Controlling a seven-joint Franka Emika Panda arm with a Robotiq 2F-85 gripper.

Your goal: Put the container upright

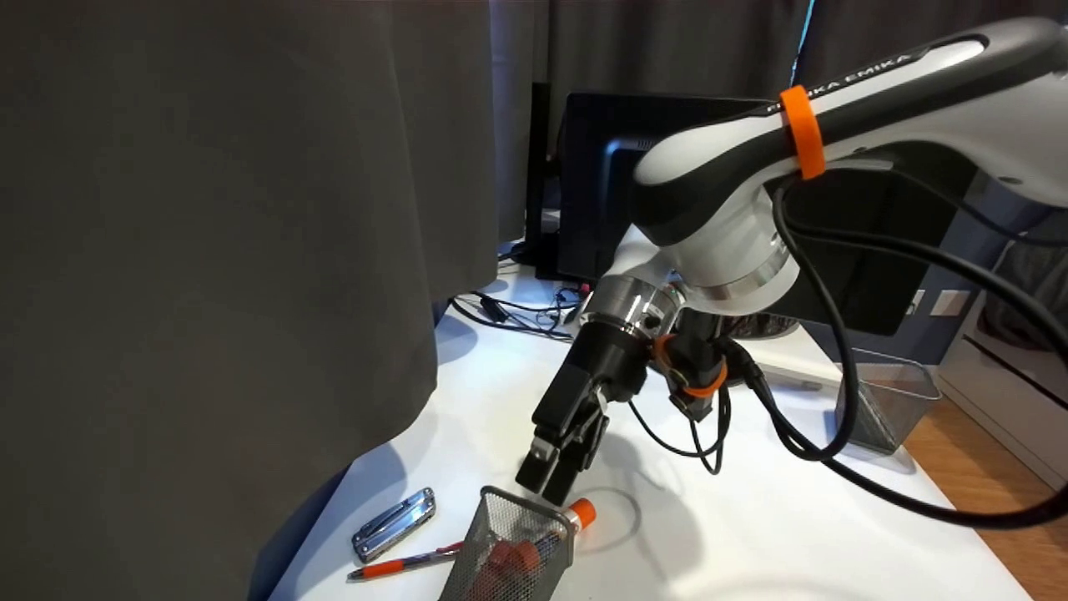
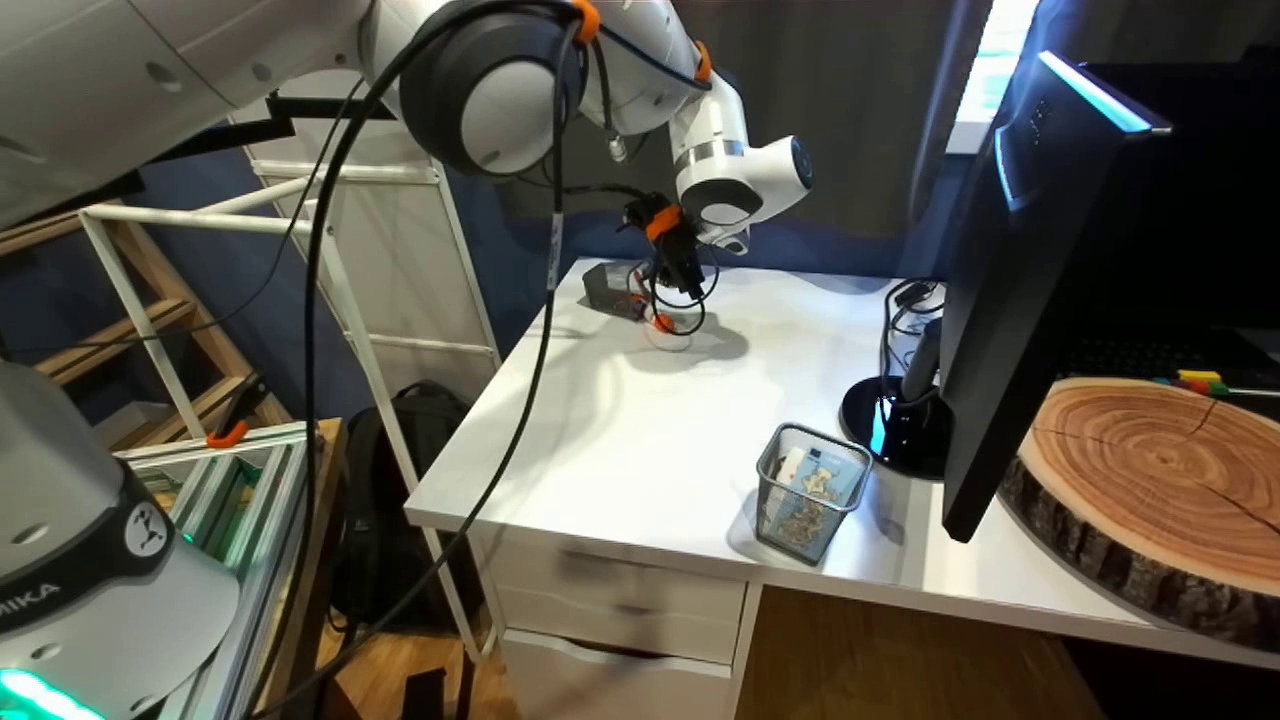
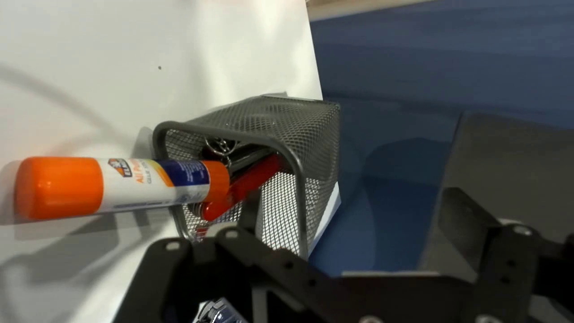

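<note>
The container [image 3: 287, 130], a small grey mesh box, is lying on its side near a corner of the surface [image 2: 640, 450], its base facing the nearest edge and its mouth facing inward; a glue stick [image 3: 123, 186] with an orange cap is poking out of the mouth, and a red item [image 3: 253, 177] is resting inside; the end effector [image 1: 547, 482] is hanging near the mouth, released, its two fingers [image 3: 466, 224] standing wide apart; in the wrist view one of them is overlapping the mouth. A pen [image 1: 406, 563] is lying beside the container, its end hiding behind it in an exterior view; a silver multitool [image 1: 394, 524] is lying near the pen, close to the edge that is running along the grey curtain [image 1: 250, 250]; well apart, a second mesh cup [image 2: 785, 525] is standing upright near the edge above the drawers [image 2: 620, 600], holding a printed card [image 2: 828, 478]; the monitor [image 2: 1050, 280] is standing near that cup.
</note>
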